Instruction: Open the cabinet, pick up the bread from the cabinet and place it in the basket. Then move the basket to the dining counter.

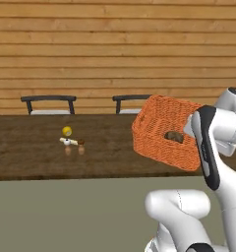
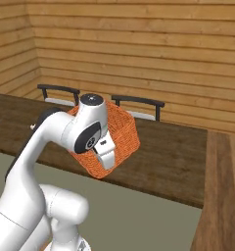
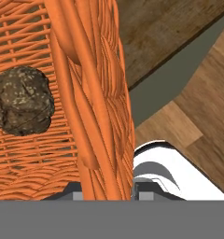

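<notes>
Basket (image 1: pixel 162 133) held up in the air, tilted, over the near edge of the dining worktop (image 1: pixel 36 147). Claw (image 3: pixel 107 193) pinches the basket's wall, one finger on each side of the weave. Bread (image 3: pixel 21 100) lies inside the basket, against the mesh. Small yellow object (image 1: pixel 67 130) and a white piece (image 1: pixel 67 141) sit on the worktop, well apart to the left. Two dark chairs (image 1: pixel 48 103) behind.

Glossy white rounded arm links; dark joint bands; grey round joint cap
</notes>
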